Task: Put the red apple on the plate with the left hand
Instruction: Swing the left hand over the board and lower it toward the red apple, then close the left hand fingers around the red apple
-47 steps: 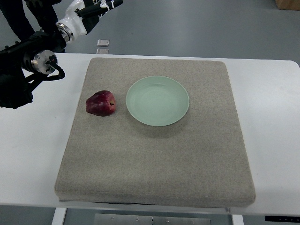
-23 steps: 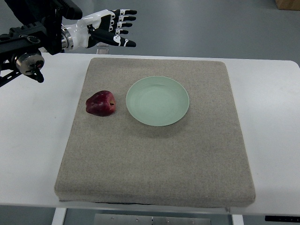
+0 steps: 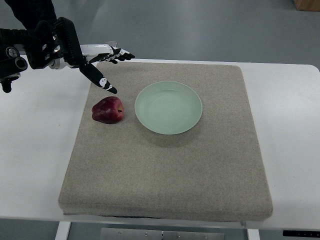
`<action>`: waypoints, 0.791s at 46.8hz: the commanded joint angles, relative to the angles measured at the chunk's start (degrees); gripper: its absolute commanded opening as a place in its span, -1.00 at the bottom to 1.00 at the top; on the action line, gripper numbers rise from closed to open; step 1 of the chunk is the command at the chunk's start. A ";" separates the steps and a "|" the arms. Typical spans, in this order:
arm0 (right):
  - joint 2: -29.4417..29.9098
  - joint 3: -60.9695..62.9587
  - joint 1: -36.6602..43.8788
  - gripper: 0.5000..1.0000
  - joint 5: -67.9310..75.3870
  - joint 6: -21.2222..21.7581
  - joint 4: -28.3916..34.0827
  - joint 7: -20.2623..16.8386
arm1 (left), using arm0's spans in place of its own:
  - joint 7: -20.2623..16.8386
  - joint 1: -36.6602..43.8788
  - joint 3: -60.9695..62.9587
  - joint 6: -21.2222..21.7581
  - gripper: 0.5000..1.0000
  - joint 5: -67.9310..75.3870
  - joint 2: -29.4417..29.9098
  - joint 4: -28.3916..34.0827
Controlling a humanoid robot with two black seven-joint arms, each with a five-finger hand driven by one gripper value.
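Note:
A dark red apple lies on the left part of the grey mat, just left of the pale green plate, which has nothing on it. My left hand comes in from the upper left and hovers above and behind the apple. Its fingers are spread and hold nothing, and the thumb points down toward the apple with a small gap between them. No right arm shows.
The mat lies on a white table. A small pale object sits on the floor beyond the table's far edge. A brown box corner shows at the top right.
My left arm has swung in from the far left and lowered. The hand now hangs over the mat's back left corner close to the apple. Apple and plate have not moved.

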 commanded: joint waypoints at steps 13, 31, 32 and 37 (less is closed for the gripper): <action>0.00 -0.02 0.00 0.72 0.00 0.02 0.01 0.00 | -1.48 0.02 0.01 -6.81 0.94 6.41 1.81 -0.42; 0.00 -0.02 0.00 0.72 0.00 0.02 0.01 0.00 | -1.48 1.34 -0.17 -6.64 0.93 11.33 1.82 -0.95; 0.00 -0.02 0.00 0.73 0.00 0.02 0.01 0.00 | -1.48 1.43 -0.17 -6.11 0.93 11.42 1.73 -0.95; 0.00 -0.02 0.00 0.73 0.00 0.02 0.01 0.00 | -1.48 2.48 -0.08 -3.83 0.93 13.00 1.20 -0.95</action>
